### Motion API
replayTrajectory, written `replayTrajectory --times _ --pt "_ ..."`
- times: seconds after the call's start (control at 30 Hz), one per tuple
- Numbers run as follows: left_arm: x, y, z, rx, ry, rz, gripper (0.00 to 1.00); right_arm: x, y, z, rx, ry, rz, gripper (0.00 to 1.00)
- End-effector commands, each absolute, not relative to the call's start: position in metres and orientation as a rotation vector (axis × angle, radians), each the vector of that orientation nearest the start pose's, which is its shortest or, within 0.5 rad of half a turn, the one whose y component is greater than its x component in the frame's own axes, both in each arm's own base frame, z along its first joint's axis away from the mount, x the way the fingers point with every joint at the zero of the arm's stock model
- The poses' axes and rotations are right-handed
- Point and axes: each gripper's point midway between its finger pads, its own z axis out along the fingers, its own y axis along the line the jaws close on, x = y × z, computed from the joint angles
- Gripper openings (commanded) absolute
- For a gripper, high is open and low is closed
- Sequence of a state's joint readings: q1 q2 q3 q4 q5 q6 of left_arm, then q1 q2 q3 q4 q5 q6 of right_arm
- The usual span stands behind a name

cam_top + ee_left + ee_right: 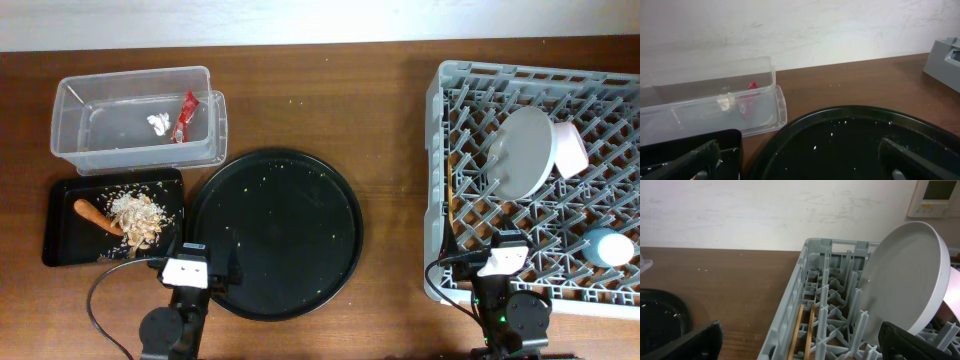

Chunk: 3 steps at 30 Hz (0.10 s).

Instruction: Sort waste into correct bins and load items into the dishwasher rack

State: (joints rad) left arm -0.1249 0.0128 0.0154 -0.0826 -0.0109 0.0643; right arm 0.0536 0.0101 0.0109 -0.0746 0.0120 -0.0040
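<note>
The clear tub (70, 140) at the back left holds the red wrapper (186, 115) and the white paper scrap (158, 124); both show in the left wrist view, wrapper (748, 97), scrap (726, 103). The shallow black tray (60, 250) holds the carrot (96, 216) and beige food scraps (137, 217). The grey rack (440, 180) holds the plate (522, 152), pinkish bowl (570, 148), blue cup (606, 246) and chopsticks (805, 332). My left gripper (187, 270) is open and empty at the round tray's front left. My right gripper (503, 258) is open and empty over the rack's front edge.
A large round black tray (275, 232) with crumbs lies in the middle, between the bins and the rack. Bare wooden table (395, 150) lies between the round tray and the rack. A cable loops at the front left.
</note>
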Motion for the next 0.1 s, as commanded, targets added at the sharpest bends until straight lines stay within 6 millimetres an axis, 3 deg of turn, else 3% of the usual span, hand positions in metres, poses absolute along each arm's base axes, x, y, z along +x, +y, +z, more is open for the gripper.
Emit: replayTrajectory --times 0.0,0.07 --pt "0.2441 -0.03 0.1559 0.171 1.643 -0.03 0.99 0.2458 0.0096 0.1556 -0.027 1.649 0.022 0.98" --pt "0.2441 -0.03 0.1559 0.171 1.643 -0.03 0.99 0.2458 0.0096 0.1556 -0.027 1.649 0.022 0.98"
